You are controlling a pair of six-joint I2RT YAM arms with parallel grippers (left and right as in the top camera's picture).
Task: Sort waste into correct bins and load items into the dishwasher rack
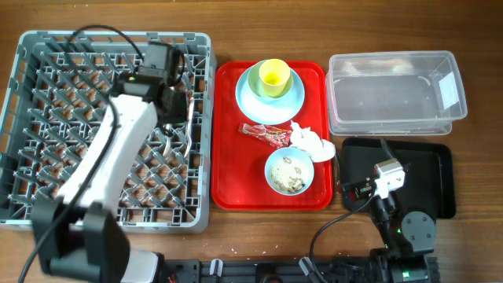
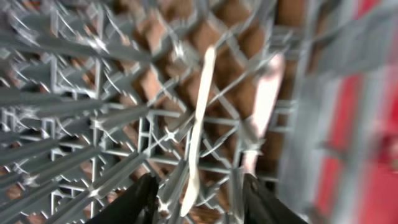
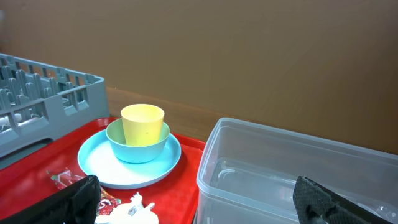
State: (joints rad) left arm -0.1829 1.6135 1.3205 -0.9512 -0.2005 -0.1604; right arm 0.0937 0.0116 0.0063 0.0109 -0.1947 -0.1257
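Observation:
The grey dishwasher rack fills the left. My left gripper hangs over its right side, open and empty. Below it two white plastic utensils lie on the rack's grid; the view is blurred. On the red tray a yellow-green cup stands in a light blue bowl on the light blue plate. The red wrapper, white napkin and a bowl of rice scraps lie nearer. My right gripper is open and empty.
The clear tub stands at the back right and looks empty. The black tray lies in front of it, under my right arm. The red tray sits between the rack and the bins.

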